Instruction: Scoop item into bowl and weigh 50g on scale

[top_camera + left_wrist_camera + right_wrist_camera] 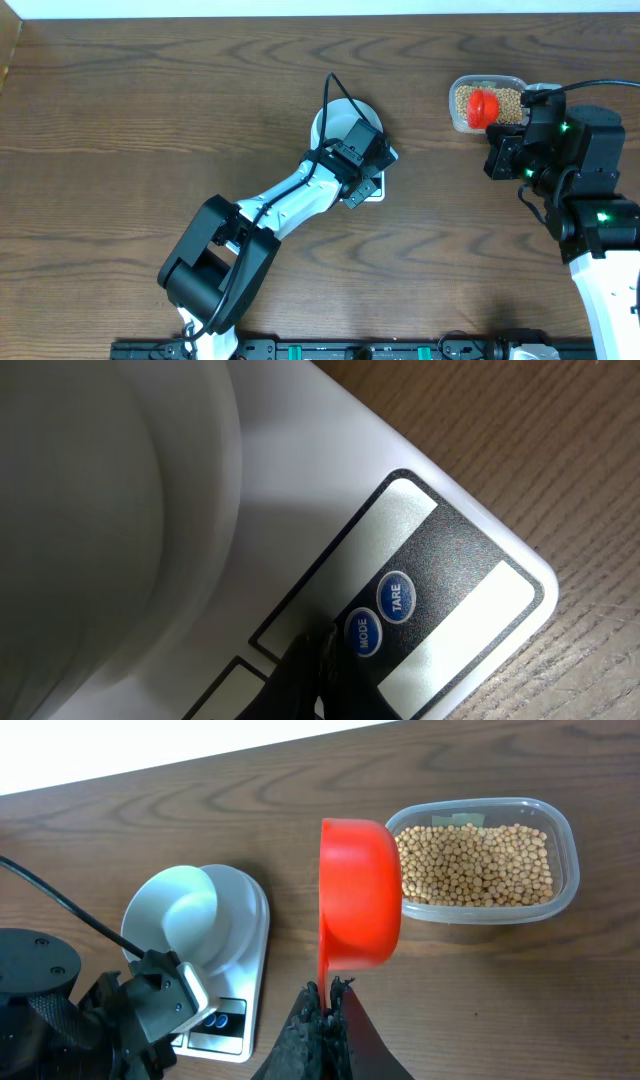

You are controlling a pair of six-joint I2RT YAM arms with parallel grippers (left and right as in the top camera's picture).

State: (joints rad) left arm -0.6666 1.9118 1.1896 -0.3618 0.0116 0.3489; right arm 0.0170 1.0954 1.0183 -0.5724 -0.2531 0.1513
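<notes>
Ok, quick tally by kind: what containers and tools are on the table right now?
Bowl: 1
Scale: 1
Clear tub of beans: 1
Total: 3

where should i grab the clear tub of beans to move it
Probably pinch the tub by its thin lipped rim at the end away from the red scoop, pincer coming down from above, one finger inside. It looks too wide to span, and beans fill the middle.
</notes>
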